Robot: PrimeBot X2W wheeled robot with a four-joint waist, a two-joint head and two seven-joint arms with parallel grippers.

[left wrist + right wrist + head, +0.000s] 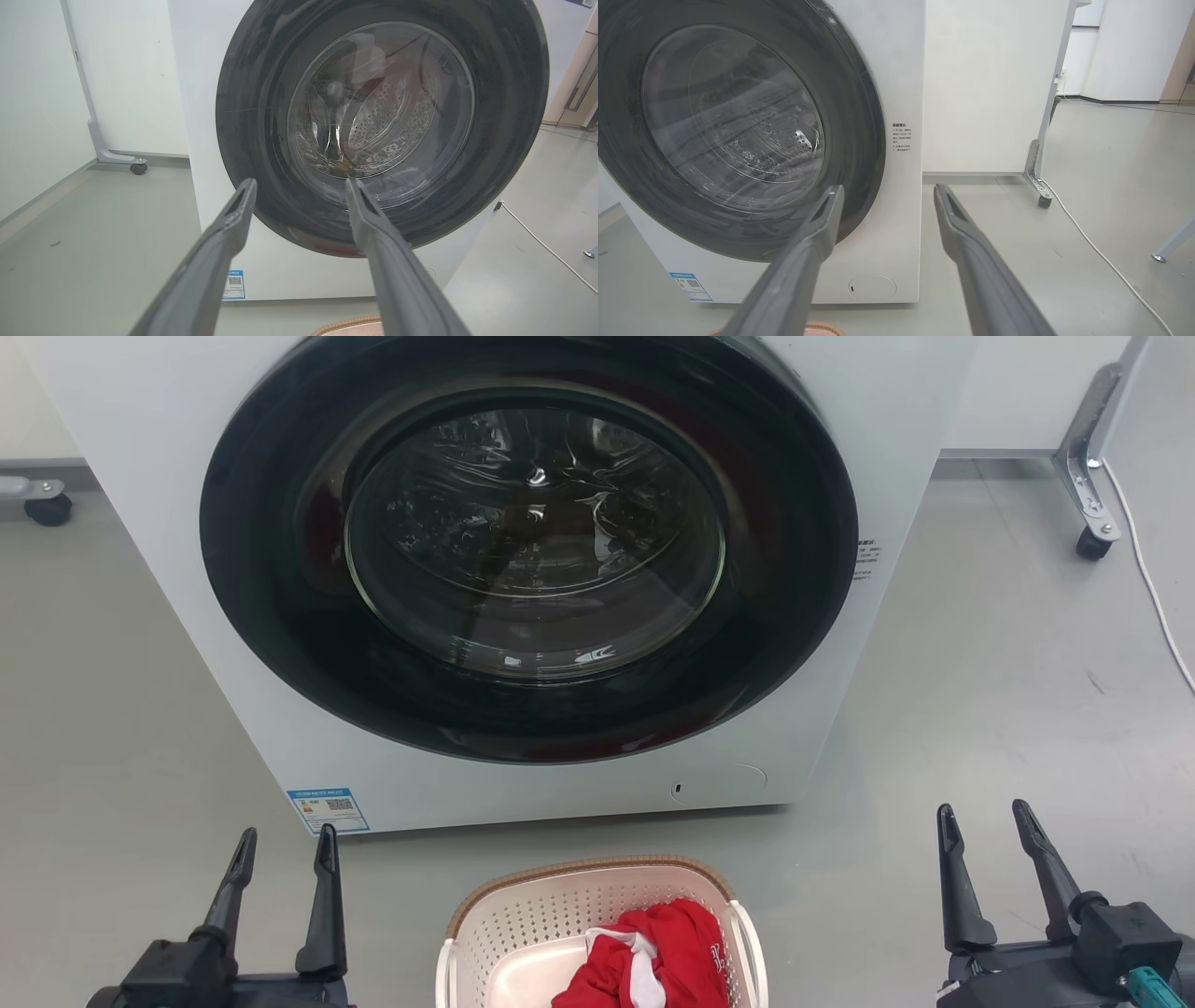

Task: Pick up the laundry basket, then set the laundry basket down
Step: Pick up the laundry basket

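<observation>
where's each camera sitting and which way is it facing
Head view: on the head, angled down at washer door and laundry basket; left end effector, right end effector at bottom corners.
Left wrist view: left wrist, facing the door along its open fingers.
Right wrist view: right wrist, facing the door's right edge, fingers open.
Shared: the door.

Washer (pixel 532 541): one.
Basket (pixel 532 919): one.
Red cloth (pixel 672 943): one, in the basket.
Pincers: two, left pincer (pixel 288 831) and right pincer (pixel 982 805).
Casters: two, left caster (pixel 47 509) and right caster (pixel 1092 543), on the floor (pixel 980 663).
Cable (pixel 1153 588): one.
Blue sticker (pixel 329 809): one, on the washer.
</observation>
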